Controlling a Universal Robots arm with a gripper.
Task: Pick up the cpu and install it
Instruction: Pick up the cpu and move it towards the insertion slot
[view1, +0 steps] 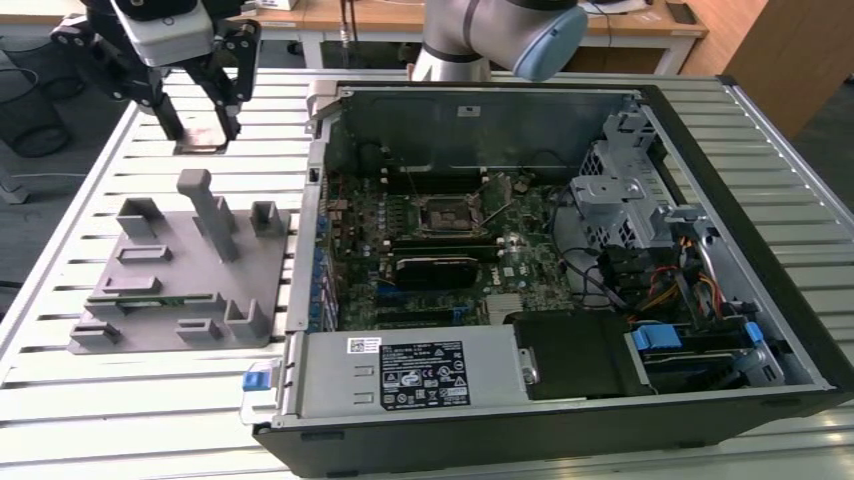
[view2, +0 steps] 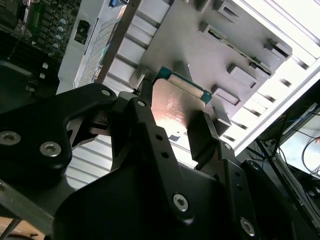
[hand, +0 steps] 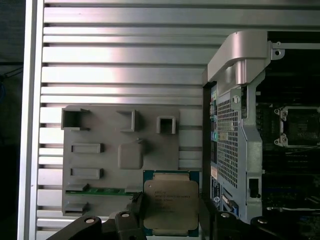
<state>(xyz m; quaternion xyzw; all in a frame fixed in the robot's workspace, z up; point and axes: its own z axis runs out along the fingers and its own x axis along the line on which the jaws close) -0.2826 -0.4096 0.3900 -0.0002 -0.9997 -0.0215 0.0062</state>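
Gripper: your black two-fingered gripper (view1: 200, 126) hangs in the upper left of the exterior view, above the tabletop and beyond the fixture plate. It is clenched on the cpu, with one finger on each of two opposite edges.

Cpu: the small flat square cpu (view1: 203, 139), with a silvery-grey metal top plate, is held between the fingertips, up off the tabletop. The first wrist view shows you its top plate and thin green rim (hand: 170, 204). The second wrist view shows its shiny underside (view2: 175, 107).

Fingers: dark, jointed fingers (hand: 136, 212) press the chip's sides in both wrist views (view2: 202, 135).

Fixture plate: a grey moulded fixture plate (view1: 187, 275) with raised blocks and pockets lies flat on the tabletop, at the exterior view's left of the case.

Memory stick: a narrow green memory stick (hand: 100, 190) is seated in a slot of the plate.

Tabletop: a slatted silver metal tabletop (view1: 80, 200) carries the plate and the case.

Computer case: an open black-and-grey desktop computer case (view1: 534, 445) lies on its side across the centre and right of the exterior view, motherboard exposed.

Socket: a black square socket frame with a metal bracket (view1: 447, 212) sits on the motherboard, upper centre of the case, well apart from the gripper.

Arm: a grey robot arm with a blue joint cap (view1: 514, 35) stands at the top centre of the exterior view.
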